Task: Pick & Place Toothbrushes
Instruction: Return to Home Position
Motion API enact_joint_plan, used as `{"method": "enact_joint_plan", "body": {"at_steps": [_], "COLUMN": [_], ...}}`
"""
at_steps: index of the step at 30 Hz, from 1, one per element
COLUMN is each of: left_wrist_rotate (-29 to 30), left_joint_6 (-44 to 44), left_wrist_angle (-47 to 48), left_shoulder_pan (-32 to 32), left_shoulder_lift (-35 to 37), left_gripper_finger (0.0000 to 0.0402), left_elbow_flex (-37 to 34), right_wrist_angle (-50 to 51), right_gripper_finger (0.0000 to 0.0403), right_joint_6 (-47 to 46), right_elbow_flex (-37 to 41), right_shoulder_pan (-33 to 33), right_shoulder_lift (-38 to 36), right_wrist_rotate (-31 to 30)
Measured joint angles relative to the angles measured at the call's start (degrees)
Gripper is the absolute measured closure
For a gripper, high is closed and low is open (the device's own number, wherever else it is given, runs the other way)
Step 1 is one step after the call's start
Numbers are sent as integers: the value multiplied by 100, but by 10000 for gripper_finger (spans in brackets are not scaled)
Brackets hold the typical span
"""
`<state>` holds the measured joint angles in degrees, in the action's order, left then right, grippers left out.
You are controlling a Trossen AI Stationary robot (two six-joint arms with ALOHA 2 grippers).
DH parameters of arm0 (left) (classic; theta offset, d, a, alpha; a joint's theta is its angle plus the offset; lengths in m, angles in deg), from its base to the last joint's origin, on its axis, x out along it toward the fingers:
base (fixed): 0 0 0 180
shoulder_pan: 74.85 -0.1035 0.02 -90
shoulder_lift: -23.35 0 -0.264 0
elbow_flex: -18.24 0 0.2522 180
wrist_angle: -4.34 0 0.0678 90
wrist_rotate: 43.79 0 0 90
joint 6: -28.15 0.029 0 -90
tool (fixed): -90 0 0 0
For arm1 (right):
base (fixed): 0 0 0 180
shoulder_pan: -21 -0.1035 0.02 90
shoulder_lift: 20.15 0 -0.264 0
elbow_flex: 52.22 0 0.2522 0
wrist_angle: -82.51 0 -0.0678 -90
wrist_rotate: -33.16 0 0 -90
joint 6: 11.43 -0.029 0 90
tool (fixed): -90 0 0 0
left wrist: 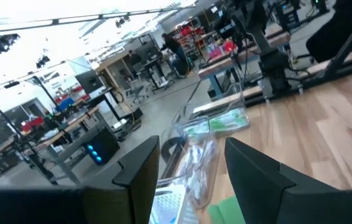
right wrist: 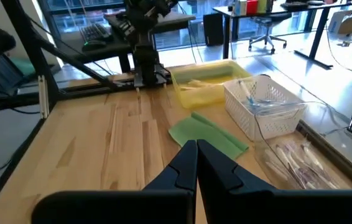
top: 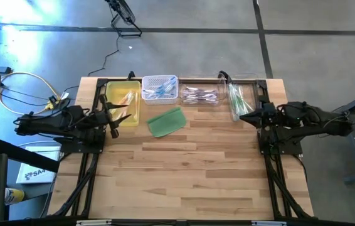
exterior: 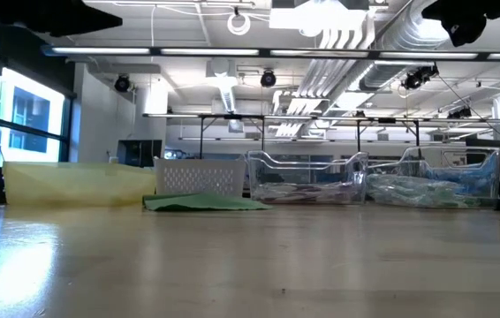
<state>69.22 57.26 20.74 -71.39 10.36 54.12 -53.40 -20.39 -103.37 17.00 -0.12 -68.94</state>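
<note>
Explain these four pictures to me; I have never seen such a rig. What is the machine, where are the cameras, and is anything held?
This is a robot with two dark arms at a wooden table. One picture looks straight down, one looks level across the tabletop, and two come from cameras on the arms' wrists. Along one edge stand a yellow bin, a white basket, a clear bin and a second clear bin, all holding toothbrushes. A green pad lies before the basket. The left gripper is open, the right gripper is shut, and neither holds anything.
</note>
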Motion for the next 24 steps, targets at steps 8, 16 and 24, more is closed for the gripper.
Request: {"method": "enact_joint_plan", "body": {"at_steps": [8,16,24], "left_wrist_rotate": [9,196,484], "left_joint_6": [222,285,363], "left_wrist_angle": [535,931,1070], "left_shoulder_pan": [0,-9,-9], "left_shoulder_lift": [367,391,393], "left_gripper_finger": [224,224,224], "left_elbow_flex": [-1,-2,-13], "right_wrist_angle": [417,631,677], "right_gripper_finger": [401,401,401], "right_joint_6": [-221,-372,-238], "right_elbow_flex": [2,-4,-2], "right_shoulder_pan": [1,2,2], "right_shoulder_lift": [-822,-1544,-1916], "right_wrist_rotate": [0,-355,-430]}}
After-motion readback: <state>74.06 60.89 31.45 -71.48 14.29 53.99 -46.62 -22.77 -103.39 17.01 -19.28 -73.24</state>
